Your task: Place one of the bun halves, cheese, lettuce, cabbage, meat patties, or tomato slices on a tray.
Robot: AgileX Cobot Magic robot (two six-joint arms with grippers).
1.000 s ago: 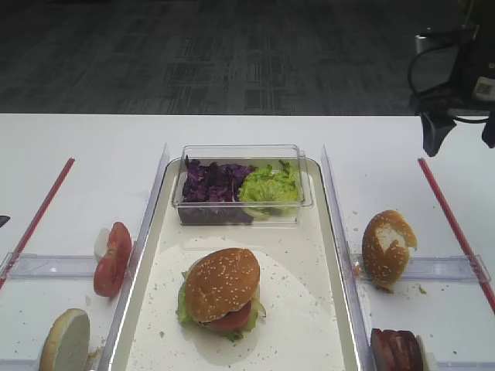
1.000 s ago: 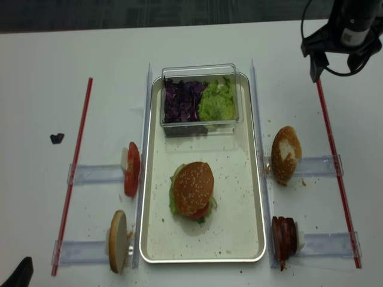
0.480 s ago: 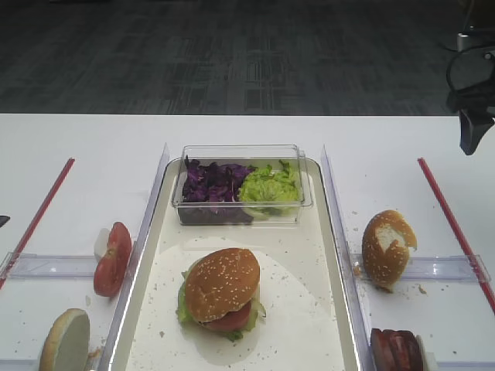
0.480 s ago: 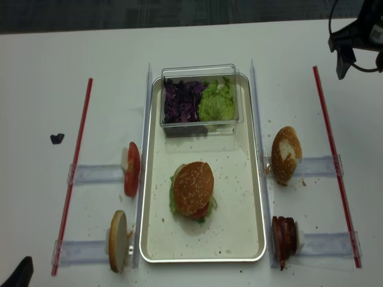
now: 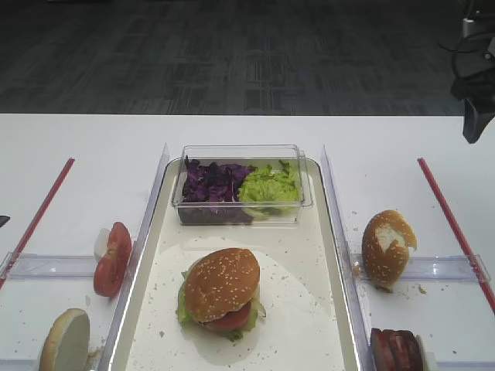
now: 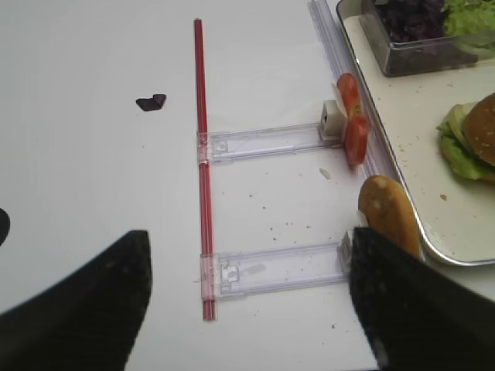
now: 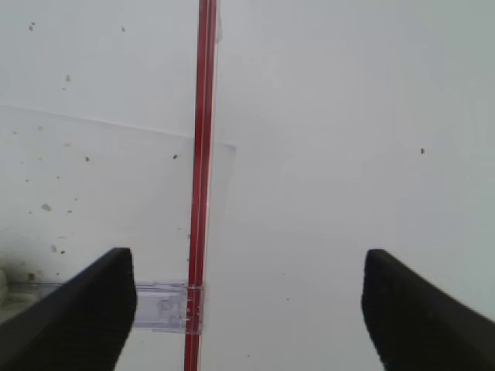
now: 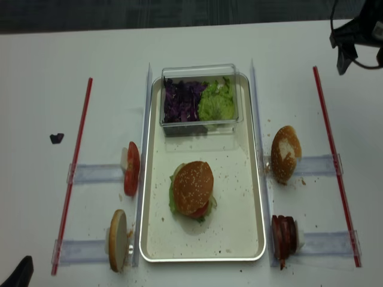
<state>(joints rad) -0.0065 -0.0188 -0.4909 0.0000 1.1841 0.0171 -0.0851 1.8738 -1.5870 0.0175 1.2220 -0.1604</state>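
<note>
We see the right hand (image 8: 359, 45) has pulled back to the desk's (image 8: 36, 78) far corner, wide open and empty; the sesame bun (image 8: 193, 188) tops the stack on the tray (image 8: 236, 227).

the tray (image 8: 251, 197) lies mid-worktop (image 8: 197, 42). at its far end sits a tub (image 8: 200, 69) — cabbage (image 8: 182, 100) in its left half, lettuce (image 8: 217, 103) in its right. nearer, on the tray, a bun top (image 8: 193, 187) caps a stack. left of the tray: tomato slices (image 8: 131, 168), a bun half (image 8: 117, 240) nearer. right of it: a torn bun half (image 8: 285, 153), patties (image 8: 284, 237) nearer — the right pincer (image 8: 359, 45) hangs over the far right corner.
</note>
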